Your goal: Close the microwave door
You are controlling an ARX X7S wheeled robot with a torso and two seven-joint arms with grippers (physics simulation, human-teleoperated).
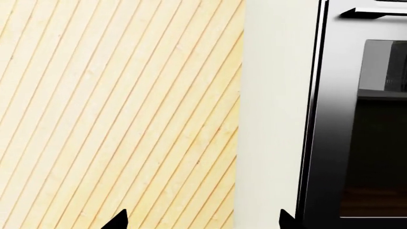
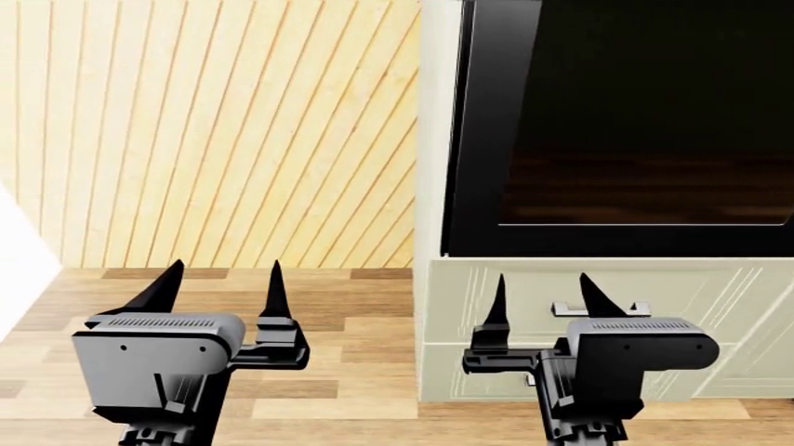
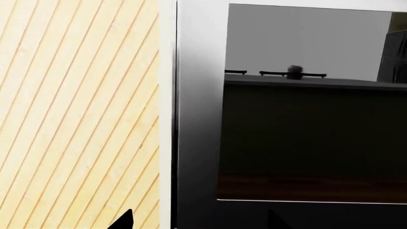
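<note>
A black, glossy, glass-fronted appliance door (image 2: pixel 620 121) sits flush in a white cabinet column (image 2: pixel 437 130), with a dark handle (image 1: pixel 375 12) across the top. I cannot tell whether this is the microwave; no door standing open shows in any view. My left gripper (image 2: pixel 225 269) is open and empty in front of the slatted wall, left of the cabinet. My right gripper (image 2: pixel 542 279) is open and empty, in front of the drawers and below the black door. The left gripper (image 1: pixel 203 220) faces the cabinet's edge. The right gripper (image 3: pixel 200 220) faces the door's frame (image 3: pixel 200 119).
A pale wooden slatted wall (image 2: pixel 223 130) fills the left. A wooden plank floor (image 2: pixel 335 316) lies below. White drawers (image 2: pixel 694 279) with a silver pull (image 2: pixel 602 307) sit under the black door. A white surface (image 2: pixel 19 260) cuts in at the far left.
</note>
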